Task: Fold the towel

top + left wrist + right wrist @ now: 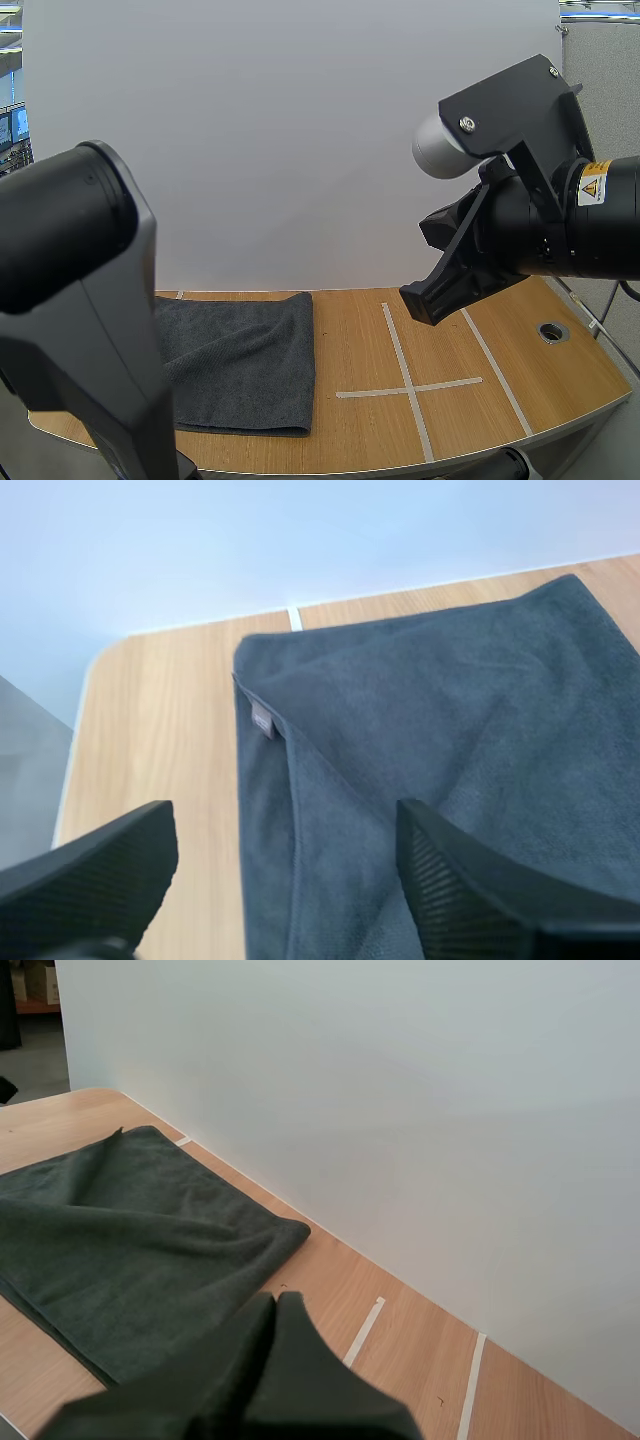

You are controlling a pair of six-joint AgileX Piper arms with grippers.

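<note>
The dark grey towel (245, 360) lies on the left part of the wooden surface (360, 340), its far edge close to the white panel (300, 150) standing along the back. In the high view its right edge runs roughly alongside the nearest strip of white tape (408, 385), with bare wood between them. That tape forms a cross, and a second strip (497, 372) slants to its right. Farther right, a round metal-ringed hole (552, 331) sits in the surface. The left arm (80, 300) rises large over the towel's left side.

The left hand (285, 820) hovers over the towel (450, 730) with its two black fingers (450, 890) spread wide, ribbed inner faces turned to each other and nothing between them. Below it, one edge of the towel is folded over on itself, the upper layer running from a corner where a small grey label (262, 720) shows. That corner lies near the rounded corner of the surface (150, 730), with bare wood beside it.

The right hand (425, 300) hangs in the air to the right of the towel, angled down and leftward, touching nothing. Its wrist view shows the right hand (277, 1305) closed on nothing, the fingers pressed together as one dark wedge, near the towel's (130, 1240) rounded corner. From here the cloth shows soft wrinkles, one far corner slightly lifted
</note>
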